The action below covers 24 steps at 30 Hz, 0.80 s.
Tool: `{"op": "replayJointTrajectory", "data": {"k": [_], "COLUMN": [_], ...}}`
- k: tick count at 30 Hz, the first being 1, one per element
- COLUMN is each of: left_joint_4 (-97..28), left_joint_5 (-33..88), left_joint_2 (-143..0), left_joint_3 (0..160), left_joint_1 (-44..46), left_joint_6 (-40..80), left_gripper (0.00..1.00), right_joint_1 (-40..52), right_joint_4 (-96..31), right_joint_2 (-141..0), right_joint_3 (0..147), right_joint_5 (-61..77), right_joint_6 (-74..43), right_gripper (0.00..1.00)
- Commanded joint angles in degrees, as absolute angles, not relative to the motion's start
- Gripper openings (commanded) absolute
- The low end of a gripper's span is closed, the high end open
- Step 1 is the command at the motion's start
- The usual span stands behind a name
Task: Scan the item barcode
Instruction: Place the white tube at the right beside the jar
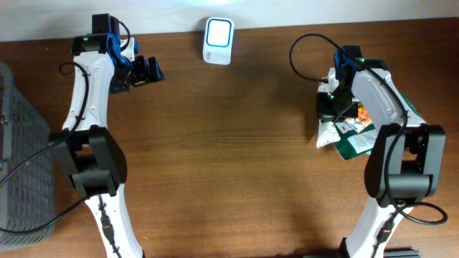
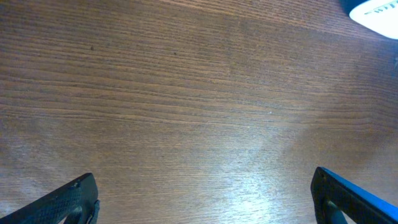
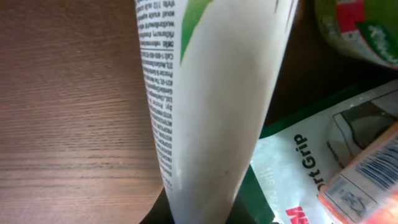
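Note:
My right gripper (image 3: 202, 214) is shut on a white tube (image 3: 211, 106) with a green label and small black print. The tube fills the middle of the right wrist view and hides the fingertips; no barcode shows on its visible side. In the overhead view the right gripper (image 1: 331, 107) sits at the left edge of the item pile (image 1: 356, 135), low over the table. The white scanner (image 1: 218, 41), its face lit blue, stands at the table's far edge; one corner of the scanner (image 2: 376, 9) shows in the left wrist view. My left gripper (image 1: 147, 70) hangs open left of the scanner, over bare wood (image 2: 205, 205).
Beside the tube lie a white pouch (image 3: 298, 174) printed "Grip", an orange pack (image 3: 367, 168) with a barcode, and a green-and-red item (image 3: 360, 28). A grey mesh basket (image 1: 21, 158) stands at the table's left edge.

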State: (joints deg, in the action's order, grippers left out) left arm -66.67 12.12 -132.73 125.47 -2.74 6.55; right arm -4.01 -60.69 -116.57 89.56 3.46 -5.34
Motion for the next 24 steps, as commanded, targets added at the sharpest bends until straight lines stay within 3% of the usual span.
{"op": "replayJointTrajectory", "data": {"k": [1,3,5,12,18,21,23,24], "left_joint_4": [-66.7,-66.7,-66.7,-66.7,-66.7,-66.7,-66.7,-66.7], "left_joint_5": [12.2,12.2,12.2,12.2,12.2,12.2,12.2,12.2], "left_joint_2": [-133.3,-133.3,-133.3,-133.3,-133.3,-133.3,-133.3,-133.3], "left_joint_3": [125.3,125.3,125.3,125.3,125.3,125.3,125.3,125.3], "left_joint_1": [-3.1,-3.1,-3.2,-3.2,-3.2,-3.2,-3.1,-3.2], "left_joint_6": [7.0,7.0,7.0,7.0,7.0,7.0,7.0,7.0], "left_gripper": [0.99,0.99,0.99,0.99,0.99,0.99,0.99,0.99], "right_joint_1": [-5.5,-5.7,-5.7,-3.7,1.6,2.5,2.6,2.6], "right_joint_4": [-59.9,-59.5,-59.3,-70.7,-77.3,-80.3,-83.5,-84.8], "right_joint_2": [-115.8,-115.8,-115.8,-110.1,-89.4,-80.6,-74.9,-72.4], "right_joint_3": [88.0,88.0,88.1,102.6,109.5,109.5,109.5,109.5], "right_joint_5": [2.5,2.5,2.5,3.4,3.4,3.4,3.4,3.4], "right_joint_6": [-4.9,-4.9,-4.9,-3.2,-3.2,-3.4,-3.4,-3.4], "right_gripper": [0.11,0.36,0.49,0.58,0.65,0.79,0.98,0.98]}}
